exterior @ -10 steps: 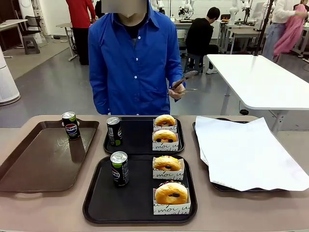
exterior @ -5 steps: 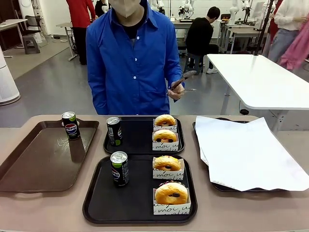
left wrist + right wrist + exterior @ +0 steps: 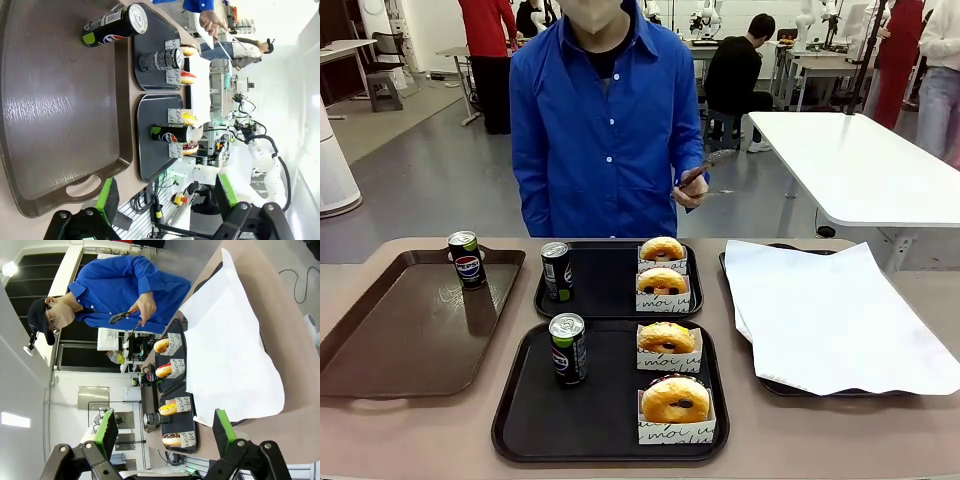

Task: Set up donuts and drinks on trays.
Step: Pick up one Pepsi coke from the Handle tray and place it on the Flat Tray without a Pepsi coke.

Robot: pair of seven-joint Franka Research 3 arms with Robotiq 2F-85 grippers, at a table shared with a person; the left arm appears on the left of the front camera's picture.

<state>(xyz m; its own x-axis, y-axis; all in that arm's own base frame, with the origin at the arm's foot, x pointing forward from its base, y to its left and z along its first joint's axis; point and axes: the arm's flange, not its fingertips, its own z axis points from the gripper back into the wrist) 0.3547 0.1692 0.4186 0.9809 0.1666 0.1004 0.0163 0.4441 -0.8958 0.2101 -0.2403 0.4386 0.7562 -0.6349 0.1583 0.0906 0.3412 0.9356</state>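
Observation:
Two black trays lie mid-table in the front view. The far tray [image 3: 608, 282] carries a black can [image 3: 556, 271] and two boxed orange-yellow donuts [image 3: 662, 249] [image 3: 661, 281]. On the near tray [image 3: 600, 405] stand a can [image 3: 567, 348] and two boxed donuts [image 3: 667, 338] [image 3: 676, 399]. A third can [image 3: 467, 259] stands on the brown tray [image 3: 400, 330]. My left gripper [image 3: 167, 197] is open above the brown tray's near end, holding nothing. My right gripper [image 3: 164, 432] is open above the table's right side, also with nothing in it.
A tray lined with white paper [image 3: 830, 320] takes up the right side of the table. A person in a blue shirt stands at the far edge with tongs [image 3: 705, 165] in one hand. A white table [image 3: 860, 165] stands behind on the right.
The person has straightened a little and the tongs have shifted slightly. Cans, donuts and trays have not moved.

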